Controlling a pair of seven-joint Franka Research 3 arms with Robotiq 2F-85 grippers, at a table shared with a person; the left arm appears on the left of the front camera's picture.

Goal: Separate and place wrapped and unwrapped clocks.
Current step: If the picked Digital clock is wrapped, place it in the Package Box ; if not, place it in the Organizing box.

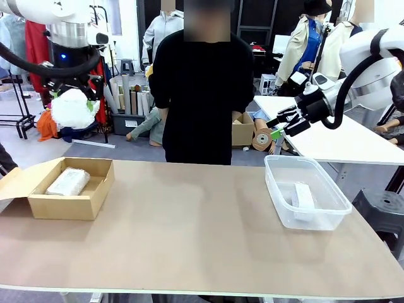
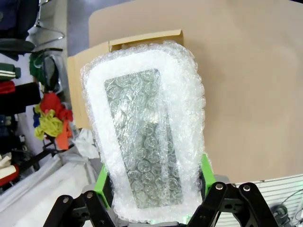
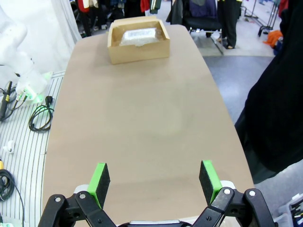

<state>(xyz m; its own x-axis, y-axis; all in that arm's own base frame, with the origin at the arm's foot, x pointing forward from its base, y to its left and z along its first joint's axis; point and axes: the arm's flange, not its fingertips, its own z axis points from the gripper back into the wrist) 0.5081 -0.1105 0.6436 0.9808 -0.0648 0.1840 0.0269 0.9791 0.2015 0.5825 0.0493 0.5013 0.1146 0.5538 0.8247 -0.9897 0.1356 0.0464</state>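
A: What sits on the table [image 1: 189, 227]?
B: Cardboard box [image 1: 69, 199] at nine o'clock holding one wrapped clock [image 1: 68, 181]; clear tub [image 1: 306, 192] at three o'clock holding the bare clock [image 1: 303, 197].
A: And the fingers?
B: Left fingers [image 2: 202, 166] pinch a second bubble-wrapped clock [image 2: 144, 127], raised above the box. Right fingers [image 3: 210, 178] spread, holding nothing.

A tan cardboard box [image 1: 88, 203] sits at the table's [image 1: 189, 227] left, a clear plastic tub [image 1: 328, 211] at its right.
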